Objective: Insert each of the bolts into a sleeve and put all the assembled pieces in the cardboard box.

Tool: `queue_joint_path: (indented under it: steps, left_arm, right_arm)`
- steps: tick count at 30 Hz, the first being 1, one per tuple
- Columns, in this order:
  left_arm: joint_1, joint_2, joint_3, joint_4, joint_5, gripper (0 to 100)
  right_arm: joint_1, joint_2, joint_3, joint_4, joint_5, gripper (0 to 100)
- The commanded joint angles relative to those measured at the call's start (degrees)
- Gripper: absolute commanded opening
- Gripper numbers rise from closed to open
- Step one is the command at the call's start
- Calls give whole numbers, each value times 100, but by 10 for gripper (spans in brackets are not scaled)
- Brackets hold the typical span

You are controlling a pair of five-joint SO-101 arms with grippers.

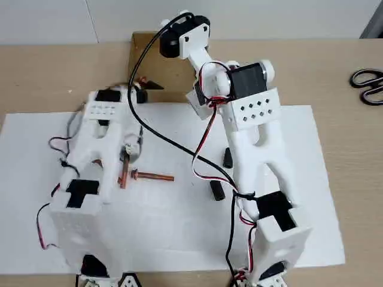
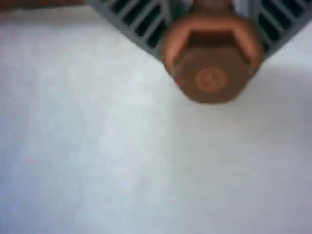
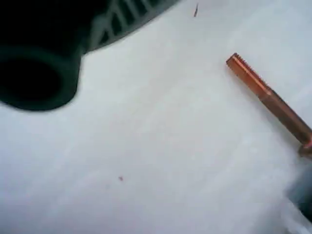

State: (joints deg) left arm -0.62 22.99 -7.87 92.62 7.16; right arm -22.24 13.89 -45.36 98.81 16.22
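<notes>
My left gripper (image 2: 212, 19) is shut on a copper bolt (image 2: 210, 68), whose hexagonal head faces the wrist camera just above the white paper. From above, this gripper (image 1: 125, 162) sits under the left arm with the held bolt (image 1: 124, 177) pointing down. A second copper bolt (image 1: 152, 176) lies loose on the paper beside it, and its threaded end (image 3: 248, 75) points toward my right gripper. That right gripper (image 3: 58, 53) is shut on a black sleeve (image 3: 36, 80), bore end-on. Two more black sleeves (image 1: 227, 156) (image 1: 216, 190) lie beside the right arm (image 1: 254, 137).
The cardboard box (image 1: 157, 63) stands at the back of the table behind the white paper sheet (image 1: 167, 233), partly under the right arm's upper links. Black scissors (image 1: 368, 85) lie at the far right edge. Cables hang between the arms.
</notes>
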Motion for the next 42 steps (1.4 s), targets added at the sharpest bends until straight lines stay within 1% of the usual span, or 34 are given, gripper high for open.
queue_joint_path:
  steps: [1, 4, 8, 11, 14, 16, 20, 22, 25, 28, 31, 37, 39, 42]
  left_arm:
    - [35, -1160, -752, 765, 35, 6]
    - [18, -1908, -796, 791, 18, 6]
    - [-9, -3033, -558, 791, -62, 6]
    - [35, -3727, -48, 791, -422, 6]
    - [-53, -4387, 532, 782, -501, 6]
    - [-132, -4782, 927, 774, -378, 6]
    - [-132, -5626, 1508, 774, 299, 6]
    - [-97, -6092, 1727, 730, 422, 6]
    - [149, -6822, 2167, 273, 431, 6]
    - [325, -7675, 2826, -466, 466, 6]
    - [334, -8633, 3873, -1363, 484, 6]
    - [352, -10716, 6070, -2892, 1081, 6]
    - [387, -11446, 6774, -3235, 1178, 6]
    - [387, -12545, 7662, -3543, 1196, 6]
  right_arm:
    - [75, -585, 35, 119, -132, 3]
    - [31, -1332, 607, 110, -220, 4]
    - [48, -2563, 2066, 84, -193, 4]
    - [101, -3459, 3323, 75, -193, 4]
    - [163, -4303, 4352, -13, -193, 4]
    - [198, -4752, 5011, -48, -202, 4]
    - [224, -5508, 6198, -382, -229, 3]
    - [215, -5947, 6708, -804, -369, 3]
    - [215, -6853, 7534, -1684, -501, 2]
    - [189, -7925, 8677, -2659, -492, 2]
    - [180, -9033, 9776, -3380, -536, 2]
    - [189, -10809, 11402, -3881, -1073, 2]
    - [180, -11310, 11851, -4004, -1081, 2]
    - [171, -11846, 12360, -4198, -1081, 2]
